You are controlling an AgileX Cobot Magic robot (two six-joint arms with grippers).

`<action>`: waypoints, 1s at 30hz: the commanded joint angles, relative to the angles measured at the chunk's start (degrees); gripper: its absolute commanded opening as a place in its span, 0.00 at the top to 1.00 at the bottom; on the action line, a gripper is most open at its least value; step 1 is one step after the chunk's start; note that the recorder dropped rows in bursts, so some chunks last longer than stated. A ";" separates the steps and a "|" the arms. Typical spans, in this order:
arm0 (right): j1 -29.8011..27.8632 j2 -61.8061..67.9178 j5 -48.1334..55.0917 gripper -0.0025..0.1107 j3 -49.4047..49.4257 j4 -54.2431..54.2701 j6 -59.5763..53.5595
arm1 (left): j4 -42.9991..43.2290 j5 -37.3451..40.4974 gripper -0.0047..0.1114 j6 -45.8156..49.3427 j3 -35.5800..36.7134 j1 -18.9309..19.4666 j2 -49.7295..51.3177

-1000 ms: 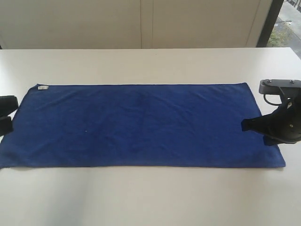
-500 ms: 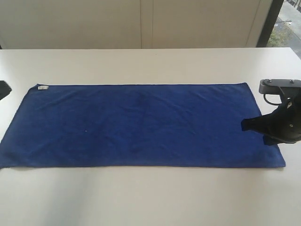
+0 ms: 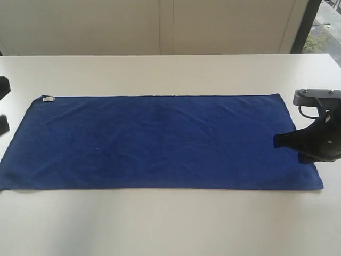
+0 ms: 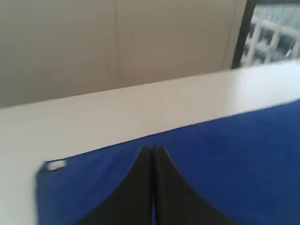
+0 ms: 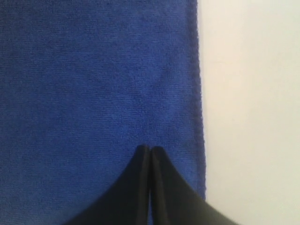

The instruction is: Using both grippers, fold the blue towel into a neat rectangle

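Soft, matt cloth is shown in the blue towel (image 3: 160, 141), whose short, faintly rough pile and stitched hem are picked out in the right wrist view. A small white tag (image 3: 48, 99) is seen at one corner of the towel; its material cannot be made out. Beneath the towel, the table (image 3: 170, 224) is presented as a smooth white surface with a faint sheen. Above one short end of the towel, the right gripper (image 3: 276, 141) is finished in matt black, plastic by its look, and is topped by a dull grey metal bracket (image 3: 314, 96). The same matt black is worn by the left gripper (image 4: 153, 149) over the towel's tagged end.
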 commanded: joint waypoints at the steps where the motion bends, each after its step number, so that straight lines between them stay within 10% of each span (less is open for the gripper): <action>1: -0.14 -0.38 -2.14 0.98 1.55 0.29 0.21 | 1.95 10.11 0.96 23.24 0.27 0.15 -0.49; 6: -0.14 -0.38 -3.39 0.98 2.33 1.14 0.21 | -0.47 24.33 0.96 29.08 0.27 0.15 -0.49; 16: -0.14 -0.38 -3.39 0.98 2.33 1.58 0.21 | -32.38 46.66 0.96 15.02 0.27 0.15 -0.49; 26: -0.14 -0.38 -3.39 0.98 2.33 1.58 0.21 | -73.64 61.05 0.96 58.87 -3.01 0.15 -0.49; 30: -0.14 -0.38 -3.29 0.98 2.33 1.57 0.21 | -74.65 62.61 0.96 64.70 -6.61 0.15 -0.49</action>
